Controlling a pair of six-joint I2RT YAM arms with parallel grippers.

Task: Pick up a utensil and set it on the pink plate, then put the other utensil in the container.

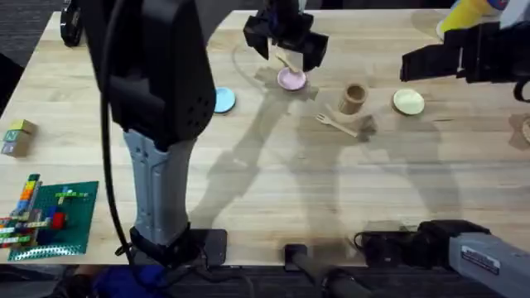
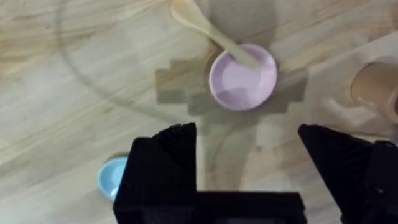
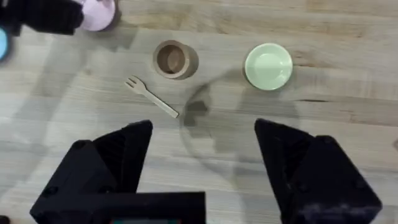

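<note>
- No brand, label or legible writing can be read on any item.
- The pink plate sits on the wooden tabletop at the far centre. The utensil lies with one end resting on the plate rim and its spoon-like end on the tabletop beyond the plate (tilted across the rim, not flat inside).
- The container stands upright, to the right of the pink plate and apart from it. The other utensil lies flat on the tabletop just in front of the container, tines pointing left, not touching it.
- A light blue plate lies left of the pink plate; a pale yellow-green plate lies right of the container.
- A green baseplate with coloured bricks occupies the near-left corner, with a small block beyond it.
- The left tool hangs above the pink plate, fingers spread wide and holding nothing.
- The right tool points down at the tabletop near the fork, fingers wide apart and empty.
</note>
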